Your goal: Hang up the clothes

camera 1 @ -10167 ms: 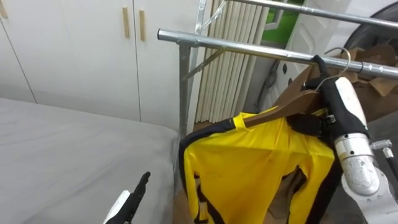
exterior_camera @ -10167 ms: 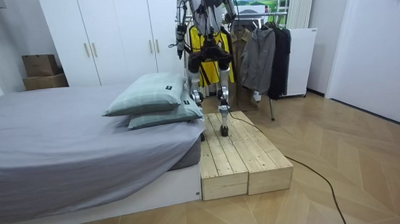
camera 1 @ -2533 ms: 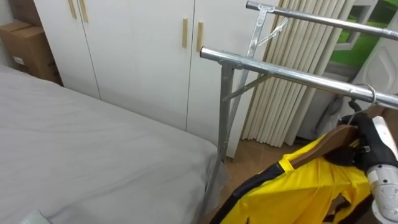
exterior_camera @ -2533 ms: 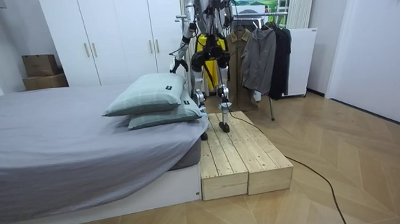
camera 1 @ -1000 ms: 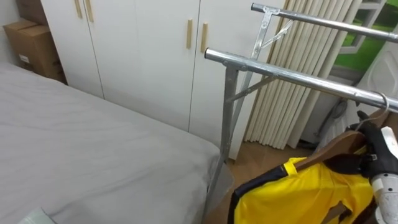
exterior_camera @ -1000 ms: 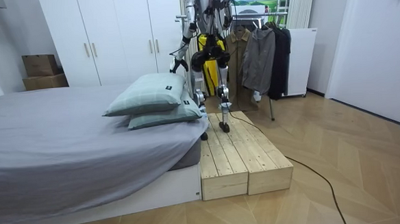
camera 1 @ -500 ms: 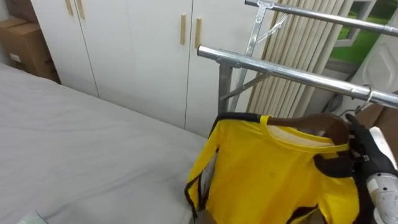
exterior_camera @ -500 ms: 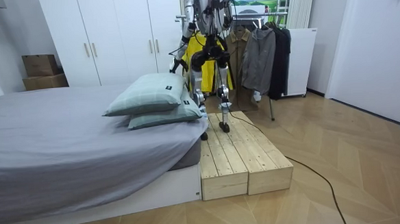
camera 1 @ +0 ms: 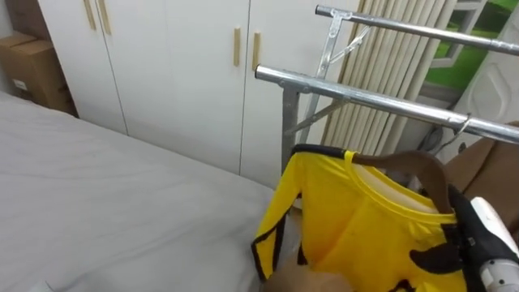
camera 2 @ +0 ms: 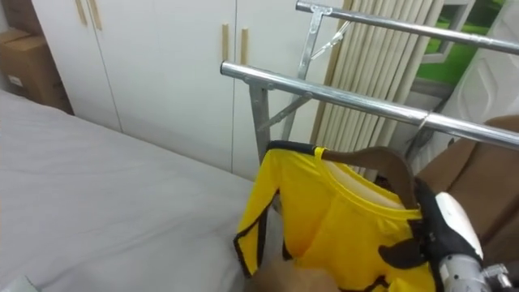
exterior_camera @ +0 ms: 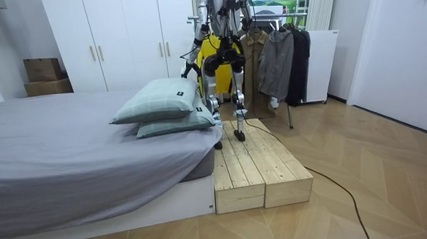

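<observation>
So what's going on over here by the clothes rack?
The robot stands on a wooden platform beside the bed, facing a metal clothes rack. Its right hand is letting go of a wooden hanger carrying a yellow shirt, just below the rail. The hook is at the rail; whether it has caught is unclear.

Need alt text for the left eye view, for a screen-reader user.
A yellow shirt with black trim hangs on a brown wooden hanger just below a silver metal clothes rail, with the robot's right hand at the hanger's end, lower right. Behind stand white wardrobe doors; a grey bed lies at left.
</observation>
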Motion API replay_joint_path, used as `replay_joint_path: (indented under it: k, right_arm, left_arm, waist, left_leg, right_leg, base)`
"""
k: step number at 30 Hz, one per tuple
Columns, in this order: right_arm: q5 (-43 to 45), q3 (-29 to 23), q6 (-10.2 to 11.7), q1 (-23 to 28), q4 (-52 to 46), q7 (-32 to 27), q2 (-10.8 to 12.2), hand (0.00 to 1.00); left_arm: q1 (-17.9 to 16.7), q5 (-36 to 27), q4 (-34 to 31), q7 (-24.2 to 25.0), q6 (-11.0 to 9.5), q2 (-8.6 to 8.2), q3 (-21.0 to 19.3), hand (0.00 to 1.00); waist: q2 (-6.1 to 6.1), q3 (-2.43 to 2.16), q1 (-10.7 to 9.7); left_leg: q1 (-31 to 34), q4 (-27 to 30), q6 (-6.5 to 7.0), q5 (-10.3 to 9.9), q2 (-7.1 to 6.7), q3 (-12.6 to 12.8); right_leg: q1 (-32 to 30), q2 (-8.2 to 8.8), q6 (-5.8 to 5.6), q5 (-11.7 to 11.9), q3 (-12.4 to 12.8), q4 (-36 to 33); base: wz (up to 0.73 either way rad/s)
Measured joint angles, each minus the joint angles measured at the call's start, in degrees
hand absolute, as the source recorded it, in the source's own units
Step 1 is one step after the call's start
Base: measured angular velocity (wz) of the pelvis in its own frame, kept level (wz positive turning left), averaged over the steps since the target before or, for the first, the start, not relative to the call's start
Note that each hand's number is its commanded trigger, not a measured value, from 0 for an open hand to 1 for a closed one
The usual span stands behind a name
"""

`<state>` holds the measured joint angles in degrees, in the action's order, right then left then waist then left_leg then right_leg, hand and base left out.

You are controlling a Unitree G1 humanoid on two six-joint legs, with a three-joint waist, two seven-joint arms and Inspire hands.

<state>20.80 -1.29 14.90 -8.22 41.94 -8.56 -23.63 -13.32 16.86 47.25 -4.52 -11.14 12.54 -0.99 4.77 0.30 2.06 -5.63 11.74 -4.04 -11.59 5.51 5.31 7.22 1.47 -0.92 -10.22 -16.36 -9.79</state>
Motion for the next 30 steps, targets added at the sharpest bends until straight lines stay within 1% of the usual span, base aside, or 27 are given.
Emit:
replay_joint_path:
  k: [3,8,13,17,20,25,27,30]
  right_arm:
    - [0.0,0.0,0.0,0.4,0.0,0.0,0.0,0.00]
    - [0.8,0.0,0.0,0.4,-0.2,-0.3,0.1,0.00]
    - [0.7,0.0,0.0,0.5,-0.7,-1.2,0.2,0.00]
    - [0.0,0.0,0.1,2.5,-2.9,-2.3,0.2,0.00]
    - [0.0,0.0,0.1,3.0,-2.9,-2.5,0.2,0.00]
    - [-0.2,0.0,0.1,4.0,-2.9,-3.1,0.2,0.00]
    - [0.0,-0.1,0.1,4.1,-3.0,-3.8,0.2,0.00]
    - [0.0,-0.1,0.2,4.1,-3.0,-4.7,0.2,0.00]
  left_arm:
    - [-0.1,0.0,0.0,0.0,0.0,0.05,-0.1,0.00]
    - [0.2,0.0,0.9,0.0,-0.1,0.05,-0.1,0.00]
    - [0.4,0.0,1.4,0.0,-0.2,0.04,-0.1,0.00]
    - [0.4,-0.2,1.4,0.0,-0.2,0.01,0.0,0.00]
    - [0.4,-0.2,1.4,-0.1,-0.2,0.02,0.0,0.00]
    - [0.2,-0.4,1.4,-0.3,-0.2,0.02,0.0,0.00]
    - [0.3,-0.4,1.4,-0.3,-0.2,0.01,-0.1,0.00]
    - [0.2,-0.4,1.5,-0.3,-0.2,-0.04,-0.1,0.00]
  waist:
    - [-0.22,-0.02,-0.1]
    - [-0.25,-0.04,-0.1]
    - [-0.59,-0.12,-0.2]
    - [-0.60,-0.13,-0.2]
    - [-0.51,-0.07,-0.2]
    - [-0.23,0.14,-0.2]
    - [-0.21,0.20,-0.2]
    - [-0.34,0.18,-0.3]
  left_leg:
    - [0.0,0.0,0.00,0.0,0.01,0.5]
    - [0.0,-0.1,0.00,0.0,-0.05,0.6]
    - [0.0,-0.1,0.00,0.0,-0.04,0.6]
    - [-0.1,-0.3,0.00,0.0,0.00,0.7]
    - [-0.2,-0.3,0.01,0.0,-0.01,0.8]
    - [-0.6,-0.4,0.01,0.0,-0.01,1.0]
    - [-0.6,-0.3,0.01,0.0,0.00,1.6]
    - [-0.6,-0.4,0.01,0.0,0.01,2.5]
  right_leg:
    - [-0.3,-0.05,-0.09,0.1,0.6,0.0]
    - [-0.4,-0.04,-0.13,0.1,0.7,0.1]
    - [-0.4,-0.01,-0.13,0.1,0.6,0.1]
    - [-0.4,0.00,-0.13,0.1,0.6,0.1]
    - [-0.3,0.02,-0.13,0.1,0.6,0.1]
    - [0.0,-0.01,-0.15,0.1,1.0,0.1]
    - [-0.1,-0.05,-0.15,0.1,1.5,0.1]
    - [-0.4,-0.02,-0.25,0.2,1.9,0.1]
  base:
    - [-0.11]
    - [-0.01]
    - [0.00]
    - [0.00]
    - [0.00]
    - [-0.01]
    - [-0.07]
    - [-0.07]
